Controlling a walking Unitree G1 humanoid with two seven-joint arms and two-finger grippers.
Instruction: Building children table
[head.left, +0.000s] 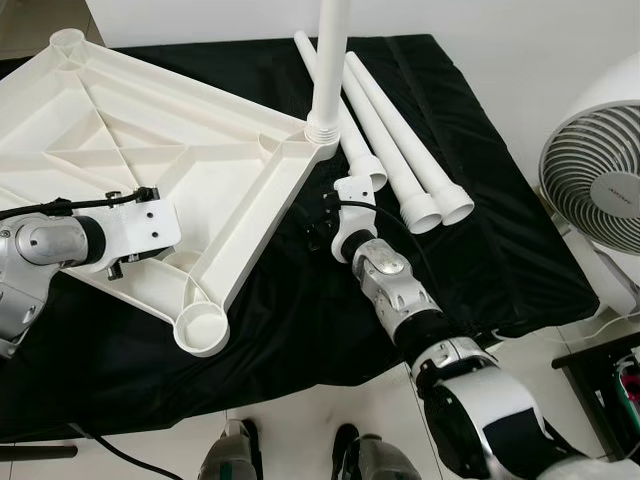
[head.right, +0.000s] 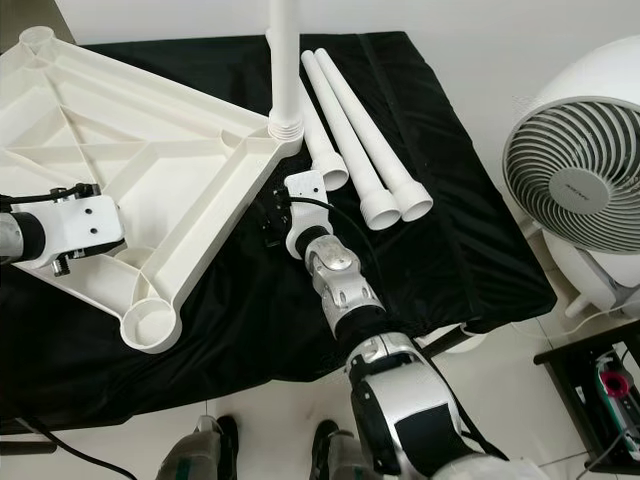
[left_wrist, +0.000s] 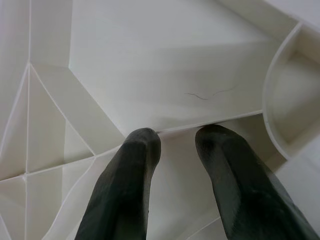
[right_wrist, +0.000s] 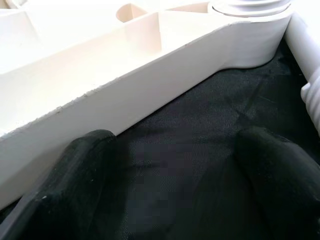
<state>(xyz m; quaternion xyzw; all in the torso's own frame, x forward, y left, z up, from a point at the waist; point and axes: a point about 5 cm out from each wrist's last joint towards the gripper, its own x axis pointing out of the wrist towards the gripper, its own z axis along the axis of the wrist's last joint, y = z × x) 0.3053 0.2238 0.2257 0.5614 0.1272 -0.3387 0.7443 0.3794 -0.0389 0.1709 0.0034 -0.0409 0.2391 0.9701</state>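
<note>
The white table top lies upside down on a black cloth, ribs up. One white leg stands upright in its right corner socket. Three more legs lie side by side on the cloth just right of it. My left gripper is down on the ribbed underside near the empty near corner socket, its fingers slightly apart at a thin rib. My right gripper hovers open over the cloth, close beside the table top's right edge and below the fitted leg.
A white fan stands on the floor to the right. A dark stand is at the lower right. The cloth's front edge runs just ahead of my feet; bare cloth lies right of the legs.
</note>
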